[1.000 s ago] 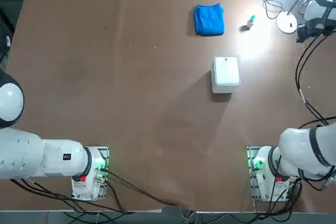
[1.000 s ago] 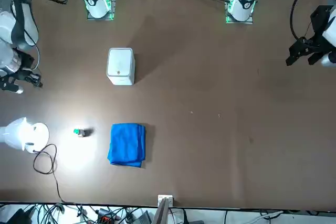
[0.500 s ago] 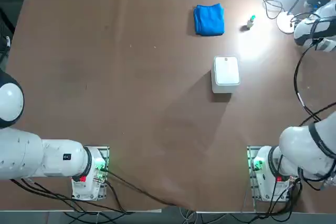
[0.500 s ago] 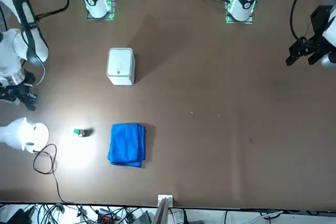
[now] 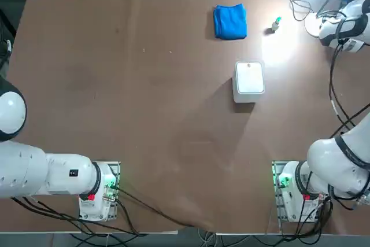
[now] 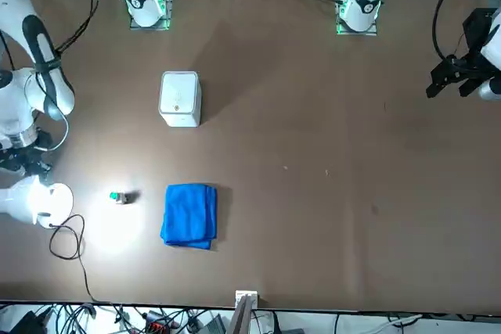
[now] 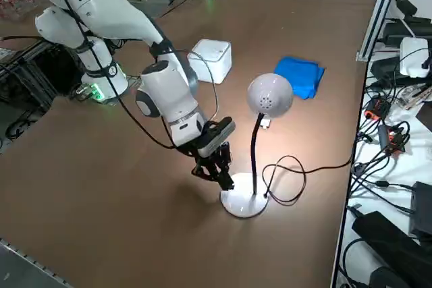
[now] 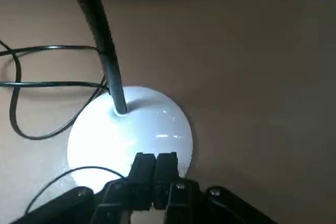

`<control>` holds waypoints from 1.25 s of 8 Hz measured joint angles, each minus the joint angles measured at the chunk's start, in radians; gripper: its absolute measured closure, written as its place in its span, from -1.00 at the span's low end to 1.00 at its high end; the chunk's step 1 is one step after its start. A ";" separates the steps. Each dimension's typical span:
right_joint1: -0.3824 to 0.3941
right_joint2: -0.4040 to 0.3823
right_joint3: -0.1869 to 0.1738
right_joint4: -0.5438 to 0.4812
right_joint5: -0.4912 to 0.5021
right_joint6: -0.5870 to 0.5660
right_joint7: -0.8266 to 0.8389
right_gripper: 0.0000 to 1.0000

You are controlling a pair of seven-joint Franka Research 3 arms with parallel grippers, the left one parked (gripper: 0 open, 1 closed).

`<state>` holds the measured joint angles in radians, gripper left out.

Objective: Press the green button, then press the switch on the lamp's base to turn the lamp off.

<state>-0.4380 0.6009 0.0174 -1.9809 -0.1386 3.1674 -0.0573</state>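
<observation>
One second has brought the right end effector [image 8: 154, 167] (fingers pressed together, holding nothing) from the table's edge down over the lamp's base [image 8: 131, 132], so the switch press looks imminent, the lamp [image 7: 268, 96] still glowing near the green button [image 5: 277, 22].

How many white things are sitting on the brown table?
3. The white box sits mid-table. The lamp's base is at the far right corner, under the shut right gripper. The tiny green button has a white body, between the base and blue cloth.
</observation>
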 joint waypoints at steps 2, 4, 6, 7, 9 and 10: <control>0.011 0.009 0.011 0.007 0.000 0.000 0.040 0.96; 0.011 0.011 0.011 -0.001 0.000 0.000 0.049 0.96; 0.010 0.012 0.011 -0.005 0.000 0.000 0.053 0.96; 0.010 0.012 0.011 -0.008 0.000 0.000 0.055 0.96; 0.010 0.022 0.011 -0.011 0.000 0.009 0.058 0.96; 0.010 0.031 0.011 -0.012 0.000 0.030 0.059 0.96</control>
<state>-0.4278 0.6321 0.0287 -1.9932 -0.1386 3.1971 0.0013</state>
